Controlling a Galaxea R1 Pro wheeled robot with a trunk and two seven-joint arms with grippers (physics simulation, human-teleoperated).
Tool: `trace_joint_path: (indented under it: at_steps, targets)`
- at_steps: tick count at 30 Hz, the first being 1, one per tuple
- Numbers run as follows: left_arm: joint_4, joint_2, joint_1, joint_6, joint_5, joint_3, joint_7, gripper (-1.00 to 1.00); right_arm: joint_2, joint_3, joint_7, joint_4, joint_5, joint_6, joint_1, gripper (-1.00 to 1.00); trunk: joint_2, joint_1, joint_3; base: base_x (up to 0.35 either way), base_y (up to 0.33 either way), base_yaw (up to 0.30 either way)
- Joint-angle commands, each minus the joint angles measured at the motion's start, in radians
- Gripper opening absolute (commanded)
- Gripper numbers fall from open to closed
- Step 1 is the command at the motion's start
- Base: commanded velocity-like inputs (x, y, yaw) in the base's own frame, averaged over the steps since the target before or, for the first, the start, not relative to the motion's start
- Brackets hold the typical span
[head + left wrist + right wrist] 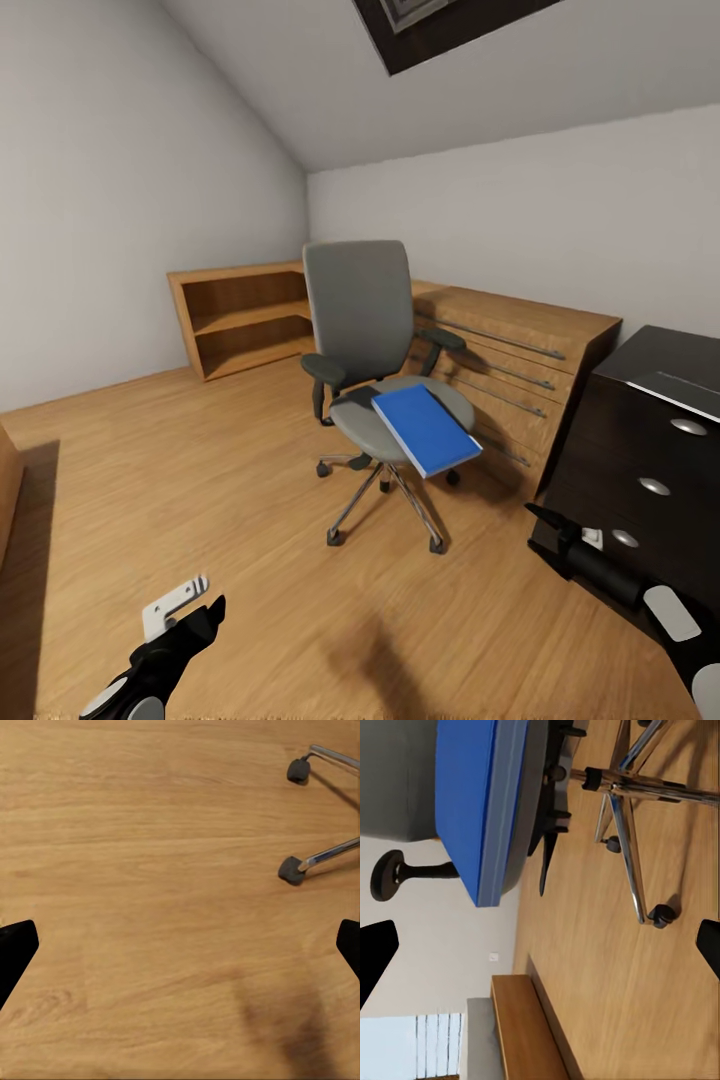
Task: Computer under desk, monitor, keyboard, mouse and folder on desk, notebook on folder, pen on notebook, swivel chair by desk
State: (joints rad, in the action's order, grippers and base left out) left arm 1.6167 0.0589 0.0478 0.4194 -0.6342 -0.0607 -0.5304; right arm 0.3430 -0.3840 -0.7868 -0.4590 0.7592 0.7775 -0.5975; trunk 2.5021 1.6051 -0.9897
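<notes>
The grey swivel chair [362, 320] stands mid-room on the wood floor of the bedroom. A bright-blue folder [426, 430] lies on its seat and overhangs the front edge. At the right edge is the desk's [612, 455] dark drawer unit under a glossy black top. My left gripper [192, 613] hangs low at the bottom left, open over bare floor [150, 870], well short of the chair. My right gripper [548, 520] is open beside the drawer unit, pointing at the chair. Its wrist view shows the folder [472, 802] and the chrome chair base [622, 791] ahead of the open gripper [540, 949].
A light wooden dresser [525, 345] runs along the back wall behind the chair, joined to an open wooden shelf [245, 315] in the corner. Two chair castors [291, 870] show ahead of the left gripper [180, 945]. A dark-framed skylight [430, 25] is set in the sloped ceiling.
</notes>
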Motion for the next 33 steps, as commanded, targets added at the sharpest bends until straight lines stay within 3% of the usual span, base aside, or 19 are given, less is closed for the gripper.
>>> trace_joint_path:
  at_steps: [1, 5, 16, 33]
  targets:
    - [0.002, 0.001, 0.000, 0.001, -0.009, -0.002, -0.009, 1.00, -0.001, -0.004, -0.002, 0.000, 0.001, 0.006, -0.001, 1.00, 0.001, 0.000, -0.005, 0.000, 0.000, 0.000]
    - [0.002, 0.001, 0.000, 0.001, -0.009, -0.002, -0.009, 1.00, -0.004, -0.005, 0.002, 0.000, 0.010, 0.005, -0.001, 1.00, 0.002, 0.002, -0.020, 0.000, 0.000, 0.000]
    - [0.002, 0.002, 0.000, 0.002, -0.009, -0.002, -0.006, 1.00, -0.007, -0.005, 0.008, 0.000, 0.018, -0.002, -0.001, 1.00, 0.002, 0.002, -0.020, 0.037, 0.000, 0.000]
    - [0.002, 0.003, 0.000, 0.001, -0.009, -0.003, -0.005, 1.00, -0.007, -0.004, 0.008, 0.000, 0.019, -0.004, -0.001, 1.00, 0.002, 0.002, -0.020, 0.307, 0.055, 0.000]
